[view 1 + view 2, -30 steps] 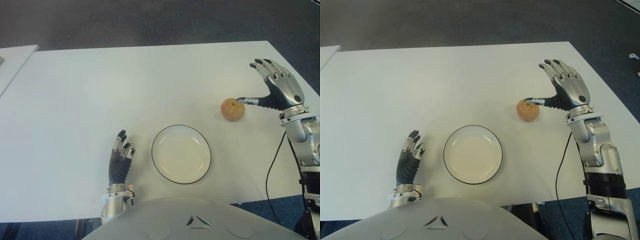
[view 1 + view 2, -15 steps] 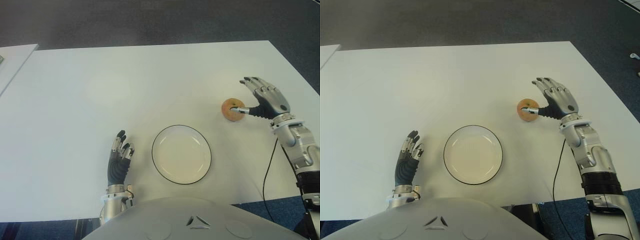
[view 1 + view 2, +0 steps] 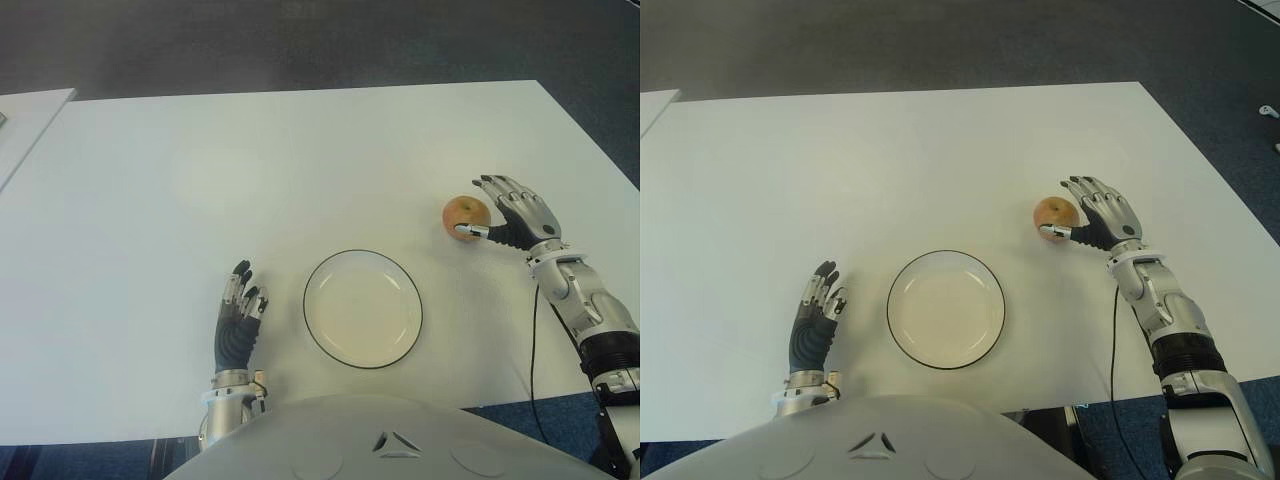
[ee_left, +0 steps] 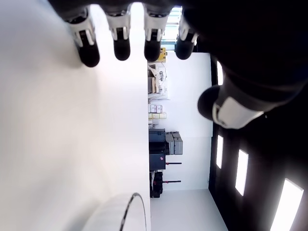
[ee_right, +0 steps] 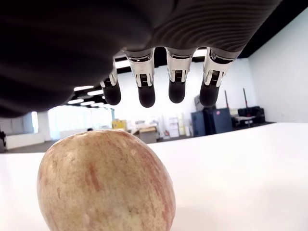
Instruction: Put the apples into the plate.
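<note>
Apple (image 3: pixel 465 215) sits outside the bare plate (image 3: pixel 362 308), right hand (image 3: pixel 512 215) beside it, fingers (image 5: pixel 175 79) spread.

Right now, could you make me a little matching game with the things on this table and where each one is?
Things:
1. apple
2. plate
3. left hand
4. right hand

Places or states:
A. empty, in front of the robot's body
B. fingers spread around the apple, not closed
C. on the table, right of the plate
D. idle, left of the plate

Pairs: 1-C, 2-A, 3-D, 4-B
</note>
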You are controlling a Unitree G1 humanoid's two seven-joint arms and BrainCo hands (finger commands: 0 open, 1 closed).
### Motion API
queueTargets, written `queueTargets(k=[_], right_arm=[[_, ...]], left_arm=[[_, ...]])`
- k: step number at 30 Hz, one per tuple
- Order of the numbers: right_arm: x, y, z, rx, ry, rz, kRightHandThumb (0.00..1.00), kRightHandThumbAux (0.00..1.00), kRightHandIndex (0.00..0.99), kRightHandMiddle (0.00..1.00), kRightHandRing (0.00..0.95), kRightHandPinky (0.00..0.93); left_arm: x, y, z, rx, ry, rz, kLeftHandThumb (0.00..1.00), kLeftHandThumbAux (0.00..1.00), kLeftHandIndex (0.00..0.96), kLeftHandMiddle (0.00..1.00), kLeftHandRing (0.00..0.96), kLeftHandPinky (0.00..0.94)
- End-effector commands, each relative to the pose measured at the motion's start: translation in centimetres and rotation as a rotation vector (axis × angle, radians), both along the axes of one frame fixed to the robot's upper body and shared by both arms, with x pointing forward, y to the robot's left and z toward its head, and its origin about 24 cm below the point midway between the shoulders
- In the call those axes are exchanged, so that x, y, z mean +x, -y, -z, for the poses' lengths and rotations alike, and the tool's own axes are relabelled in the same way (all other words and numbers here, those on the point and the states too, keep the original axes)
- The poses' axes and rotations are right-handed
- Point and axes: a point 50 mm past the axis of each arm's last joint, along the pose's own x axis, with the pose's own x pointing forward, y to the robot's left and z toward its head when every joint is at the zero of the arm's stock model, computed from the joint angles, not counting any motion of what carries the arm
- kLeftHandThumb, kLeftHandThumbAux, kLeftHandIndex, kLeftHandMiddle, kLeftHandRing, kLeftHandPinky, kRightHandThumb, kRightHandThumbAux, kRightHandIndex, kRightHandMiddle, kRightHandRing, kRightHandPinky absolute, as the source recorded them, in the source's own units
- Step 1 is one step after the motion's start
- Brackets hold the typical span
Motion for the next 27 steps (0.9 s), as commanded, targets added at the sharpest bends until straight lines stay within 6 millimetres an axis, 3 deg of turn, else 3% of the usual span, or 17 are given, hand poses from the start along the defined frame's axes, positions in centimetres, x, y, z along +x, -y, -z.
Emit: queueTargets(k=[1,27], right_arm=[[0.3,0.0,0.4,0.006,-0.016,-0.007,0.276,0.141,0.0,0.0,0.0,0.0],[2.7,-1.1,3.4,0.054,-0.113,0.031,0.258,0.194,0.0,0.0,0.0,0.0]], left_arm=[[-0.1,0.1,-0.1,0.007,-0.005,0.017,0.137,0.53,0.051,0.036,0.03,0.063],[-0.3,0.5,-0.4,-0.02,0.005,0.018,0.152,0.546,0.047,0.036,0.039,0.077]])
